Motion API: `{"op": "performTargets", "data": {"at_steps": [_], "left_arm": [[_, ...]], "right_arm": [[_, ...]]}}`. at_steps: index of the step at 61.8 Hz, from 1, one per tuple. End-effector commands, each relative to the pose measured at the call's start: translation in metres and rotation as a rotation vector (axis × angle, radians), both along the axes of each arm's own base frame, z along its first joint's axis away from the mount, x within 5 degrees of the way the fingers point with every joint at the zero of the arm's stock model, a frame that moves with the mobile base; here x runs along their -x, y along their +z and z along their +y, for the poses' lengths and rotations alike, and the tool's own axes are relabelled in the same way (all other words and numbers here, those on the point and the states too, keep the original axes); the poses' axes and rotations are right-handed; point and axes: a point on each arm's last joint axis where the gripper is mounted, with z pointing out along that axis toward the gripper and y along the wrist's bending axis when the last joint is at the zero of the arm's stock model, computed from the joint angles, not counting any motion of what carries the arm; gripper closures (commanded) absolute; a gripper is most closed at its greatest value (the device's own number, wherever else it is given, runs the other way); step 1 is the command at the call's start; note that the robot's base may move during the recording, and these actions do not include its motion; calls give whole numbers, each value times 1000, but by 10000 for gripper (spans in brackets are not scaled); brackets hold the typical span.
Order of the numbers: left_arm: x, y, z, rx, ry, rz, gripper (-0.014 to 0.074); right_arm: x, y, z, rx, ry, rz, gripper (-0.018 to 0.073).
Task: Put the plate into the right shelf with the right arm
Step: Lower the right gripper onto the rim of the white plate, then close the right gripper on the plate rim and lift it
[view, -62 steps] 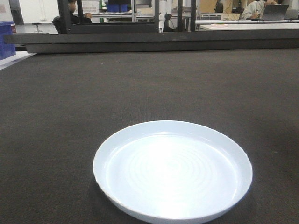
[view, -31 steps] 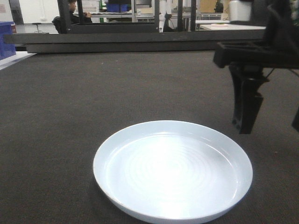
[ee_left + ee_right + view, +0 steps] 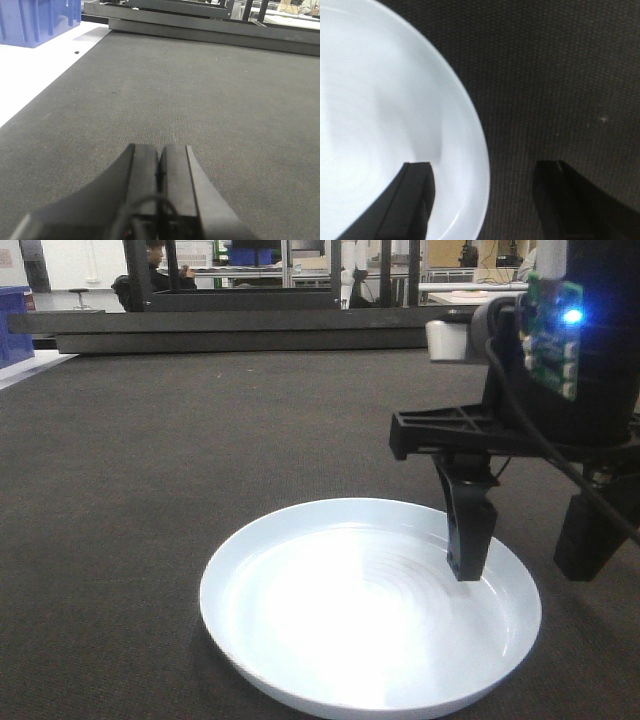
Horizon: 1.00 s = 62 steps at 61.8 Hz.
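- The right gripper (image 3: pixel 520 572) has its two fingers spread wide apart. It holds nothing yet.
- One finger (image 3: pixel 468 530) hangs over the inside of the plate (image 3: pixel 350 615), near the right edge. The other finger is outside, over the mat (image 3: pixel 200 440). The rim sits between them.
- I cannot tell if the inside finger touches the plate or is just above it.
- The plate lies flat on the dark mat, near the front. Nothing is on it.
- The left gripper (image 3: pixel 160 150) has its fingers pressed tight together, with nothing between them. It sits well up over the mat, and the plate does not show in its view.
- The plate looks hard and shiny, so it is likely slippery. It could chip or break if it is bumped or dropped.
- It is probably not heavy. Held by one edge, though, it will want to tip down.
- The best place to hold it is the rim on the right side, one finger inside and one outside.
- The outside finger must get right down to the mat to catch the low rim.
- A firm squeeze and a slow, level lift look safest.
- The shelf does not show here, so the carrying is not yet begun.
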Motion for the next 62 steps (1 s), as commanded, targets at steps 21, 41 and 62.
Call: {"op": "performTargets", "data": {"at_steps": [21,41,62], "left_arm": [[1,5,1,18,9,-89,724],[1,5,1,18,9,-89,724],[1,5,1,18,9,-89,724]], "right_arm": [[-6,14,3,-37,-20,-70,43],[-5,9,4,-12,-5,-50,43],[-4,8,4,-3,-1,-42,157]]}}
